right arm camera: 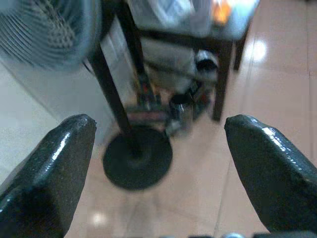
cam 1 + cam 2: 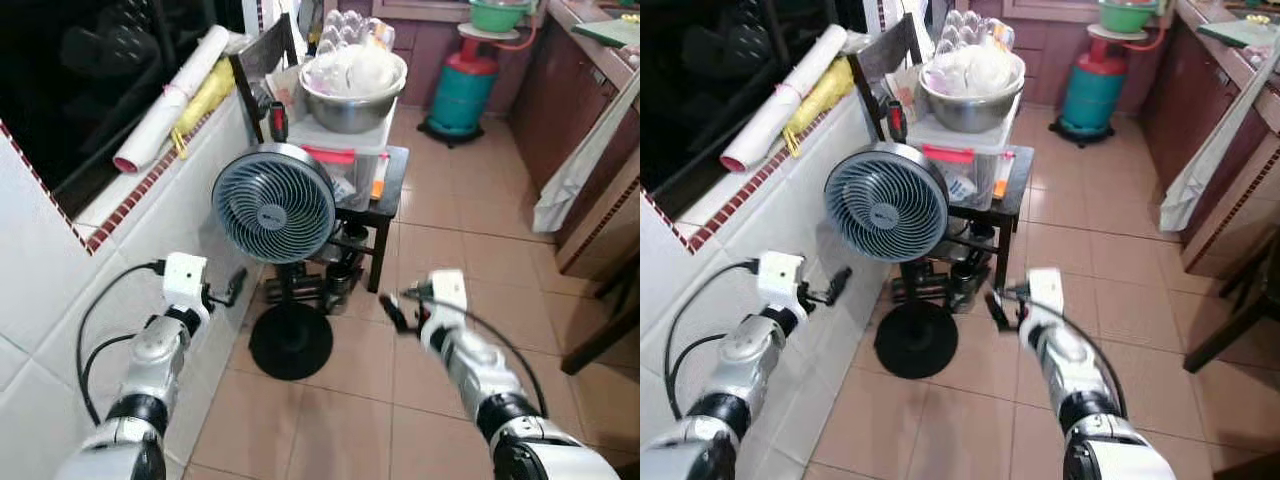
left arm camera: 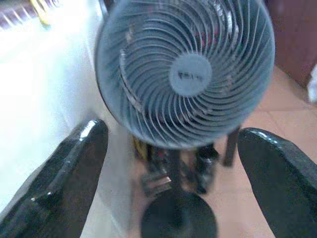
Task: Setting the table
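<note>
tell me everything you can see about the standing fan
The standing fan has a round grey-blue head with a swirled grille and a pale hub badge, looking like plastic. A thin black pole drops to a round black base resting on the tan tiled floor. It stands upright beside the white tiled wall, just in front of a small black chair. Whether the blades turn cannot be told. Neither gripper touches it.

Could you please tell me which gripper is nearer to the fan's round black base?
The right. The right gripper hangs just to the right of the fan's round black base; the left gripper is up beside the tiled wall, left of the stand.
</note>
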Robot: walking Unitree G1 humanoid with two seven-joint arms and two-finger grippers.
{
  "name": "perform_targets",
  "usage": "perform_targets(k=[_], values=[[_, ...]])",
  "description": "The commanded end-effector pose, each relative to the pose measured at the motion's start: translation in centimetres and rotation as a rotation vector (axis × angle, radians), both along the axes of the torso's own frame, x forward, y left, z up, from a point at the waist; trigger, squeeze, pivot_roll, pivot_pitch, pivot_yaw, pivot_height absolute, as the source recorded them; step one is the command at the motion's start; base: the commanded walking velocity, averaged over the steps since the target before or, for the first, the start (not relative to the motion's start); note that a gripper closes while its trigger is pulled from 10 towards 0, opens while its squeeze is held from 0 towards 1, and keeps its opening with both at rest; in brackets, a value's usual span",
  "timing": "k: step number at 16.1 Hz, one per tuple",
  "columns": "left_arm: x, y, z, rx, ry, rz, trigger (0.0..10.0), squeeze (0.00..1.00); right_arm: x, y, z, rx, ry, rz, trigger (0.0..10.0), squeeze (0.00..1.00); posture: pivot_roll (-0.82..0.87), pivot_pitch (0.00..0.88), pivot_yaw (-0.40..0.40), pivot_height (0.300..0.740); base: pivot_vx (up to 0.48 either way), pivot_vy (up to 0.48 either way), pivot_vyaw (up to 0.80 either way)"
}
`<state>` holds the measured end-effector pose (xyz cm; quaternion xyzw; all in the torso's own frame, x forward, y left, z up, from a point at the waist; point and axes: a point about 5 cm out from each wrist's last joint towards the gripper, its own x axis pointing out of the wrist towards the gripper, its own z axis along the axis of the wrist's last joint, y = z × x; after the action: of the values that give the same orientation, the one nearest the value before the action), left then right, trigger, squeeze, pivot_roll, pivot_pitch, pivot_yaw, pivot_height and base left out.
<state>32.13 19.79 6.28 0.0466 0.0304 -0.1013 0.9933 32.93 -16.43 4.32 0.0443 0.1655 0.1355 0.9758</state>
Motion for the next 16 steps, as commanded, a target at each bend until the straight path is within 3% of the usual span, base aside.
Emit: perform_targets(k=[1,4,5,6,8,11,14,16], values=[[-1.0,-0.1,-1.0,-0.004,0.018,0.010,10.0,0.00,-0.4,-0.2,0.0,0.014,-0.015,0.044,10.0,0.00,0.03,0.000,0.040,0.740,0.000,0.000,0.00],[-2.7,-0.1,-2.3,-0.076,0.027,0.072,10.0,0.00,-2.7,-0.9,-0.5,-0.019,-0.085,0.043,10.0,0.00,0.02,0.000,0.043,0.740,0.000,0.000,0.00],[-3.4,-0.3,-2.9,-0.127,0.045,0.103,10.0,0.00,-3.8,-1.7,-1.0,-0.033,-0.097,-0.020,10.0,0.00,0.03,0.000,0.038,0.740,0.000,0.000,0.00],[-4.4,-0.7,-3.1,-0.178,0.025,0.115,10.0,0.00,-5.1,-2.4,-1.3,0.019,-0.103,-0.107,10.0,0.00,0.03,0.000,0.036,0.740,0.000,0.000,0.00],[-6.0,-0.8,-3.5,-0.191,0.042,0.097,10.0,0.00,-7.1,-2.6,-1.5,0.062,-0.110,-0.164,10.0,0.00,0.04,0.000,0.030,0.740,0.000,0.000,0.00],[-9.7,1.3,-5.1,-0.194,0.127,0.127,10.0,0.00,-9.4,-2.4,-0.8,0.018,-0.131,-0.163,10.0,0.00,0.03,0.000,0.028,0.740,0.000,0.000,0.00],[-10.1,1.3,-3.8,-0.269,0.127,0.148,10.0,0.00,-10.5,-2.6,-0.2,0.018,-0.120,-0.174,10.0,0.00,0.03,0.000,0.015,0.740,0.000,0.000,0.00],[-9.8,0.8,-3.2,-0.241,0.114,0.116,10.0,0.00,-10.7,-2.6,0.3,0.022,-0.119,-0.162,10.0,0.00,0.04,0.000,0.006,0.740,0.000,0.000,0.00]])
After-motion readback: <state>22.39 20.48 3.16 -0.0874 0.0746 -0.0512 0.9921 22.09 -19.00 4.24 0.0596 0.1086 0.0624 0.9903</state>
